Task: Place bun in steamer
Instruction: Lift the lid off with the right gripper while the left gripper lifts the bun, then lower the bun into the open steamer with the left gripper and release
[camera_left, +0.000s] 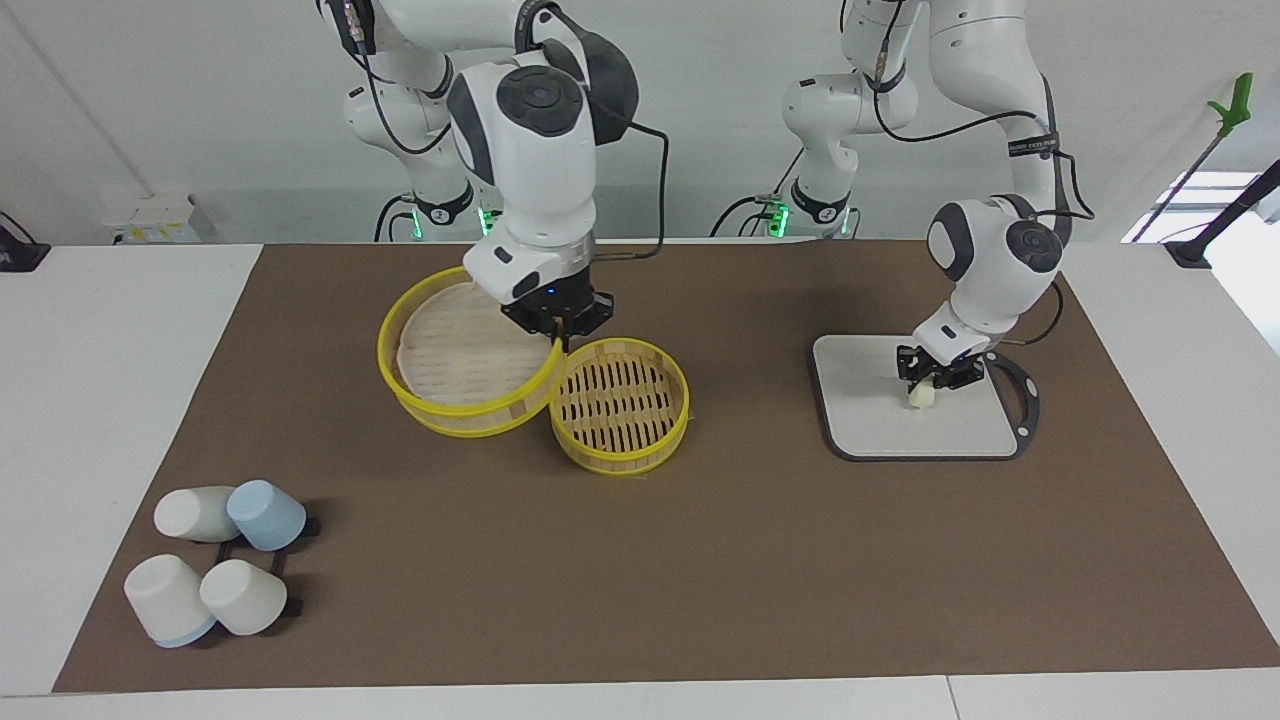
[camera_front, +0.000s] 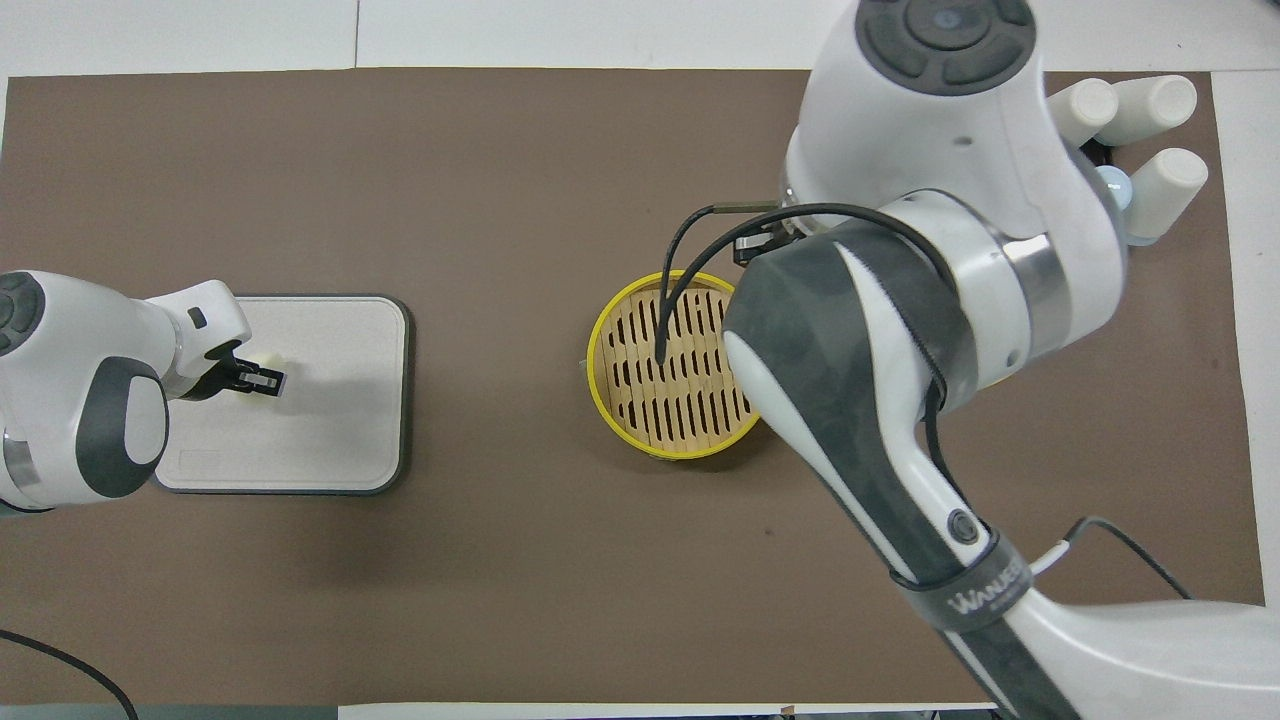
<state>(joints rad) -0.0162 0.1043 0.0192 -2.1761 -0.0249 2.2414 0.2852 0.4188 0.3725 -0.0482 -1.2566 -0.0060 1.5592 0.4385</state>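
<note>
The steamer is in two parts. My right gripper (camera_left: 556, 328) is shut on the rim of the white-lined tier (camera_left: 450, 352) and holds it tilted over the mat, beside the slatted tier (camera_left: 620, 402) toward the right arm's end. The slatted tier sits bare on the mat and also shows in the overhead view (camera_front: 680, 365), where my right arm hides the white-lined tier. My left gripper (camera_left: 936, 380) is shut on the bun (camera_left: 922, 397) over the grey board (camera_left: 865, 405). The overhead view shows the gripper (camera_front: 262, 380) and bun (camera_front: 274, 361) too.
Several white and blue cups (camera_left: 215, 565) lie on a black rack at the right arm's end, at the mat's corner farthest from the robots, and show in the overhead view (camera_front: 1150, 110). A brown mat (camera_left: 700, 560) covers the table.
</note>
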